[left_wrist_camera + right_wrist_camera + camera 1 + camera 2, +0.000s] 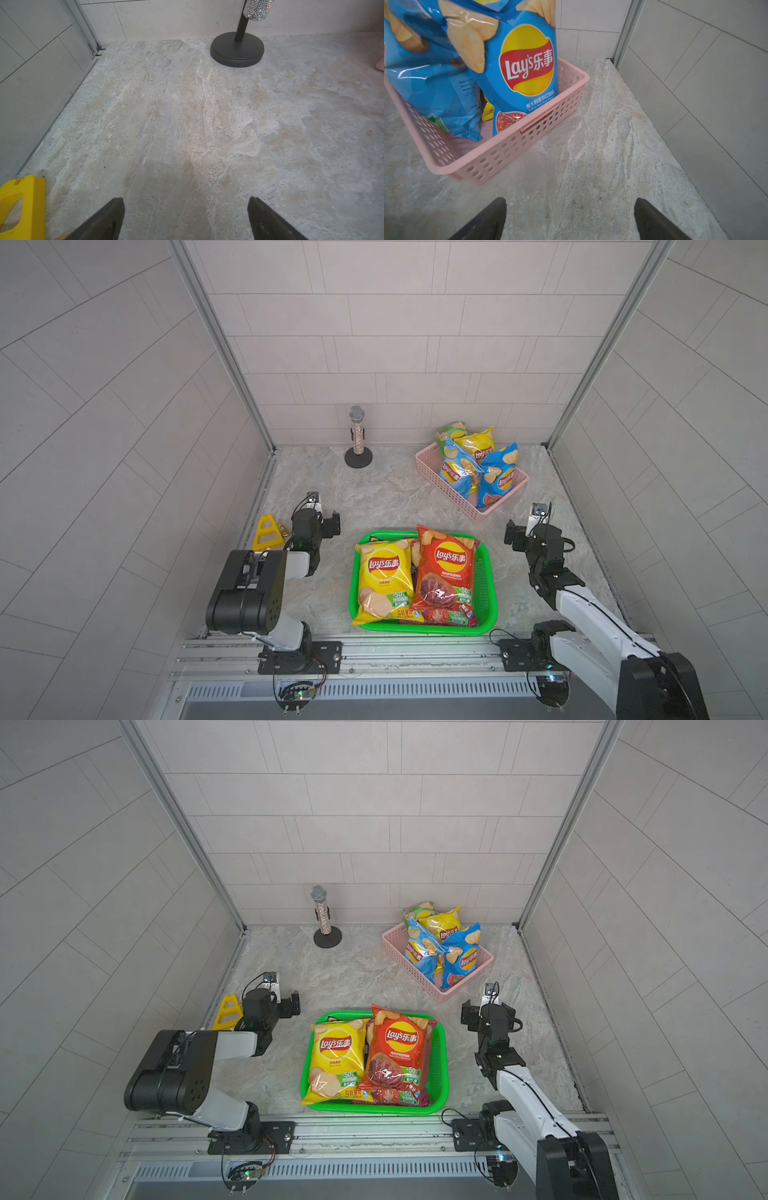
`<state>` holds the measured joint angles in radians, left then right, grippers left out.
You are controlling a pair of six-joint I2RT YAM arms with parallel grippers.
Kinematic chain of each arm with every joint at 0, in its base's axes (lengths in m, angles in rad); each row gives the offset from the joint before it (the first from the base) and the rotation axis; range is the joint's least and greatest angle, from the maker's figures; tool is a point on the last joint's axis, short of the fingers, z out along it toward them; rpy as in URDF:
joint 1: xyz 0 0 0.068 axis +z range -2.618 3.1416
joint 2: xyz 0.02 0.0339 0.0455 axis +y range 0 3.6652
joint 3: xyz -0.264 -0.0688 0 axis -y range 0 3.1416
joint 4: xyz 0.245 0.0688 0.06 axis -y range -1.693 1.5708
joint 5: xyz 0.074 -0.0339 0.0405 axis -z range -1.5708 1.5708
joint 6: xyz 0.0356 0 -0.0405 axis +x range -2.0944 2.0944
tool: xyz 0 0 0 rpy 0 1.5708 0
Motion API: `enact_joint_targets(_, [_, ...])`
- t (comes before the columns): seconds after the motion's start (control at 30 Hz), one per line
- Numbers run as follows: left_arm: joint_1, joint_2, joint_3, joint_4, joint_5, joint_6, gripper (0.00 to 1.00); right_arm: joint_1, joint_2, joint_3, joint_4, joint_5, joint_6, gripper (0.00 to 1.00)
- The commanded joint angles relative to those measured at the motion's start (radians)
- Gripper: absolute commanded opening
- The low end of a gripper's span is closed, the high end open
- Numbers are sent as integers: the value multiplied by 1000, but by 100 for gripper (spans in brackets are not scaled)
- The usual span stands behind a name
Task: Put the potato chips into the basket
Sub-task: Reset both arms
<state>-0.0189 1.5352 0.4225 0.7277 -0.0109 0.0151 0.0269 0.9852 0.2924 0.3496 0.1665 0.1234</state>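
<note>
Green basket [485, 580]: nearest my base rail, on the worktop [386, 497]. A big yellow bag [384, 578] and a big red bag [446, 572] of Lay's potato chips lie flat side by side on top, and the yellow one overhangs the near rim. Edges of other bags show beneath them, but I cannot count those.
Left pincer [186, 207]: jaws spread wide with nothing between them, over bare worktop near the yellow triangular piece [22, 205].
Right pincer [570, 207]: also spread wide and empty, near the pink basket's closest corner.
Pink basket [512, 149]: farther back on my right. A blue bag [527, 68] and a second blue bag [429, 87] stand on end and lean together. In a top view a small yellow bag [478, 445] and a green bag [451, 431] sit behind them.
Microphone [356, 427]: farthest, by the back wall, well apart from the bags and not mine to move.
Loose bags: I see none on the worktop; every bag rests in one basket or the other.
Handling: I judge these bags light and puffed with air. The foil looks glossy and is likely slippery, the skin is soft, and the chips inside are brittle, so a hard pinch across the belly would crush them or squirt the bag out.
Where to hold: the flat crimped seam at a bag's end. On the red bag that seam lies over the far rim, and on the blue ones it points up.
</note>
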Motion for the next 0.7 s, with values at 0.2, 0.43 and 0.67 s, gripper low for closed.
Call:
enact_joint_targets(0.2, [6, -9, 15, 18, -11, -8, 100, -131, 328, -23, 510, -286, 42, 100])
enact_joint_targets(0.43, [5, -8, 15, 18, -11, -7, 100, -142, 425, 11, 561, -315, 17, 100])
enact_joint_targets(0.67, [6, -7, 15, 18, -11, -9, 100, -143, 548, 32, 622, -345, -4, 100])
